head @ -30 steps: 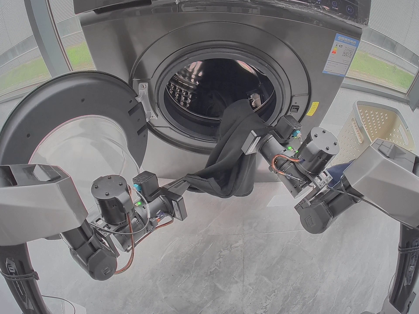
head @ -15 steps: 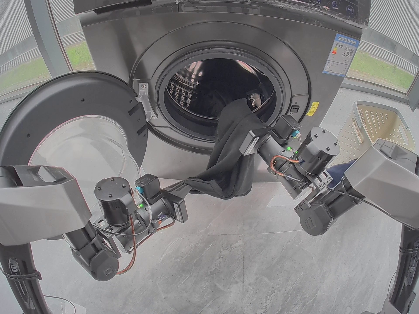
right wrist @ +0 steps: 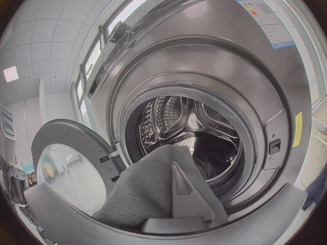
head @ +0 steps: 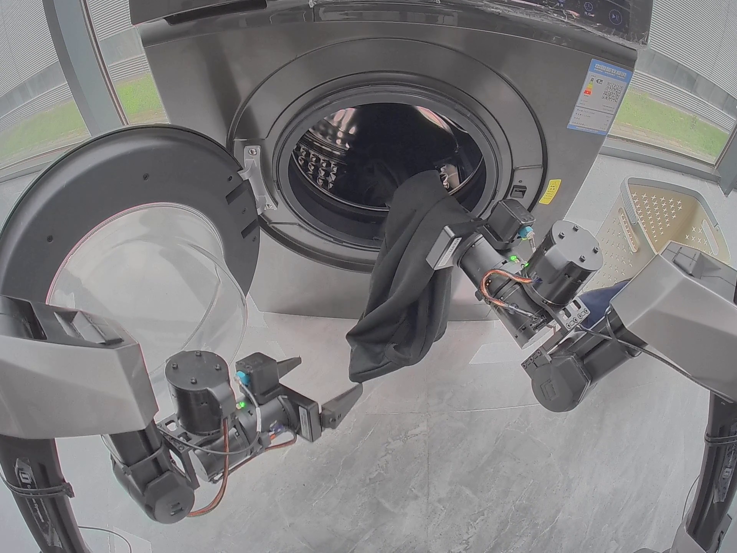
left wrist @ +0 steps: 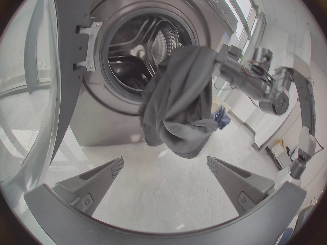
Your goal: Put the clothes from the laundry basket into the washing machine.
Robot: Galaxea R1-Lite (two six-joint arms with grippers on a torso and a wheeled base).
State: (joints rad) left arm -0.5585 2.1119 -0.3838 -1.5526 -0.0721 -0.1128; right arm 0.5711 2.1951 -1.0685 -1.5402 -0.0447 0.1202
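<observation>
The clothes: you see one black garment (head: pixel 403 286) in the middle of the head view, held by the right gripper (head: pixel 441 233). Its fingers are closed on the upper part of the cloth, just at the lower right rim of the drum opening (head: pixel 368 155). In the right wrist view one finger (right wrist: pixel 185 191) lies against the grey-black fabric and the cloth is folded around it. The top of the garment reaches over the rim into the opening. The rest hangs down outside, in front of the washing machine (head: pixel 384 63), and its lower end is free above the floor (head: pixel 430 462).

Inside the drum you can see some dark clothes (right wrist: pixel 213 160) lying at the bottom, behind the held garment.

The left gripper (head: pixel 321 382) is in the lower left of the head view, low over the floor. Its two fingers stand wide apart and hold nothing. It is below and to the left of the garment's hanging end, apart from it.

The door (head: pixel 130 186) of the machine is swung fully open to the left of the frame.

The laundry basket (head: pixel 660 216) stands at the right edge, beside the machine. A piece of blue cloth (head: pixel 595 297) shows near it, behind the right arm - you cannot tell whether it lies inside the basket.
</observation>
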